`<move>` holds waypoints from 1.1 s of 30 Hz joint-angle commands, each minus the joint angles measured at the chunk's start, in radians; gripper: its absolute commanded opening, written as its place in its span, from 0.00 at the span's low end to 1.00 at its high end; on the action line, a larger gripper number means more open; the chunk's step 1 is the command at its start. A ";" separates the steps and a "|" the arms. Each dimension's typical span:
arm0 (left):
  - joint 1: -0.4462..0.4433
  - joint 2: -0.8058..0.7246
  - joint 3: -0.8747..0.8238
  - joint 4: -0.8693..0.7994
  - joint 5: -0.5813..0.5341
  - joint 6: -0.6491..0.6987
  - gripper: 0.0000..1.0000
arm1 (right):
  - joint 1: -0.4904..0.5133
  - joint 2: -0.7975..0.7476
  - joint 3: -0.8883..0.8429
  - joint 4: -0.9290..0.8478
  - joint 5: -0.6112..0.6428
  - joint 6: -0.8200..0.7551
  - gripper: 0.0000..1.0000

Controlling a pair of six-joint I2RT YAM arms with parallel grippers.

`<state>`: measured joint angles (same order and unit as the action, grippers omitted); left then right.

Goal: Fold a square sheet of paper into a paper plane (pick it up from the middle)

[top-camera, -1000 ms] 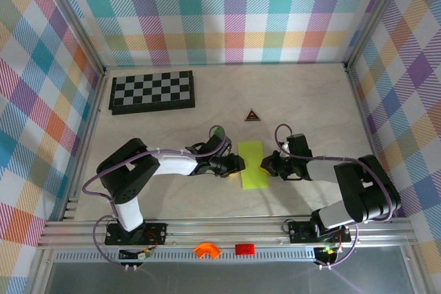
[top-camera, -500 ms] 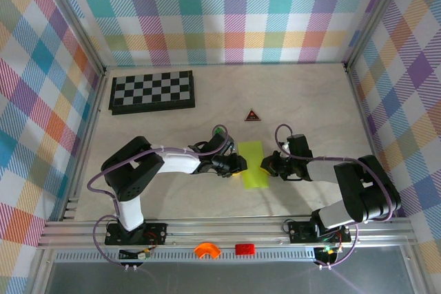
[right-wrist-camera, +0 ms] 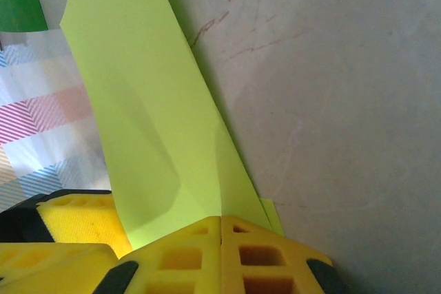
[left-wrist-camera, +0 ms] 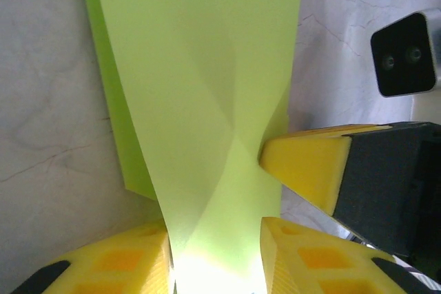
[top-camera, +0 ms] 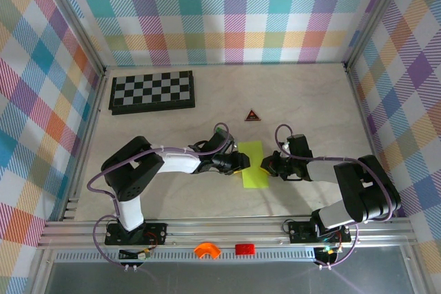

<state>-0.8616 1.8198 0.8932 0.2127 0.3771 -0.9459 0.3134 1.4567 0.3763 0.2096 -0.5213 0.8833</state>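
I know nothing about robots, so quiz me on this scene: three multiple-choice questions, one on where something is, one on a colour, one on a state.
1. Where is the chessboard? A) far left B) between the pincers C) near right
2. What colour is the paper? A) red B) lime C) white
3. The right pincer is: A) wide open B) holding the chessboard C) shut on the paper

Answers: 1 A, it lies at the far-left corner in the top view. 2 B, it is lime in every view. 3 C, its fingers meet with the paper running in between them.
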 commanded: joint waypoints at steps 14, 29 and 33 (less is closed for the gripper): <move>-0.003 -0.005 0.008 -0.016 -0.007 0.019 0.13 | -0.002 -0.011 -0.048 -0.040 0.023 0.004 0.13; 0.050 -0.117 -0.107 -0.022 0.022 -0.020 0.04 | 0.029 -0.403 -0.056 -0.125 0.010 -0.105 0.61; 0.058 -0.175 -0.130 -0.053 0.018 -0.022 0.04 | 0.183 -0.571 -0.098 -0.151 0.194 -0.205 0.64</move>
<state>-0.8112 1.6978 0.7788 0.1890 0.3824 -0.9554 0.4152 0.9619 0.3050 0.1162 -0.4538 0.7811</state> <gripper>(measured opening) 0.049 0.644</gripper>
